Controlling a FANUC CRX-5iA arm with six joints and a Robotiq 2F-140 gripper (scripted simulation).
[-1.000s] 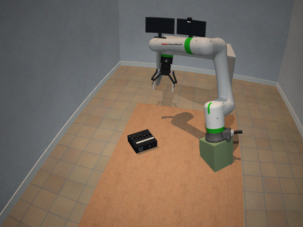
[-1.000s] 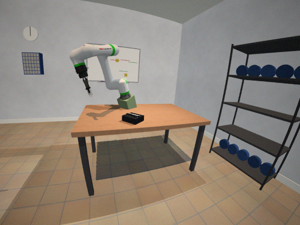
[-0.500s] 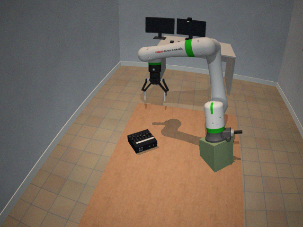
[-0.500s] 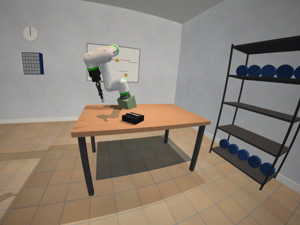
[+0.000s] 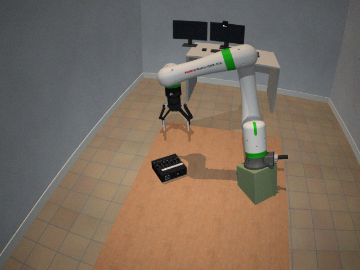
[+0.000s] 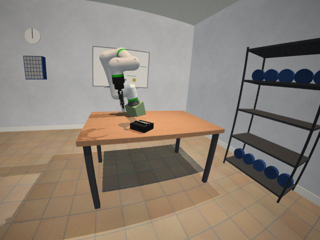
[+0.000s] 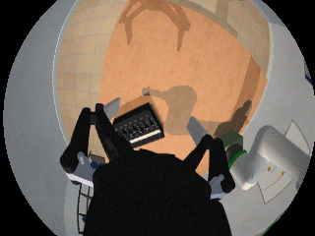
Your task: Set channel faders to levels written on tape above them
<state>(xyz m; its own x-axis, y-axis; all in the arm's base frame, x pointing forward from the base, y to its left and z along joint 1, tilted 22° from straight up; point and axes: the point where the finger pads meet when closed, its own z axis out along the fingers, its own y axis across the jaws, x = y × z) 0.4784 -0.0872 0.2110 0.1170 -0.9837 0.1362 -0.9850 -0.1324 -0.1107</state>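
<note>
The black lighting desk (image 5: 168, 170) (image 6: 141, 125) (image 7: 138, 128) stands upright on the wooden table (image 5: 203, 220) (image 6: 168, 124), with a row of small faders and a white tape strip across its top. The fader levels and the tape's writing are too small to read. My gripper (image 5: 175, 127) (image 6: 122, 107) (image 7: 148, 167) is open and empty. It hangs high above the table, inside its far edge, only a little beyond the desk and apart from it.
The arm's green pedestal (image 5: 257, 183) (image 6: 136, 109) stands on the table to the right of the desk. A white office desk with two monitors (image 5: 207, 31) is behind the table. A black shelf rack (image 6: 279, 116) with blue discs stands by the side wall.
</note>
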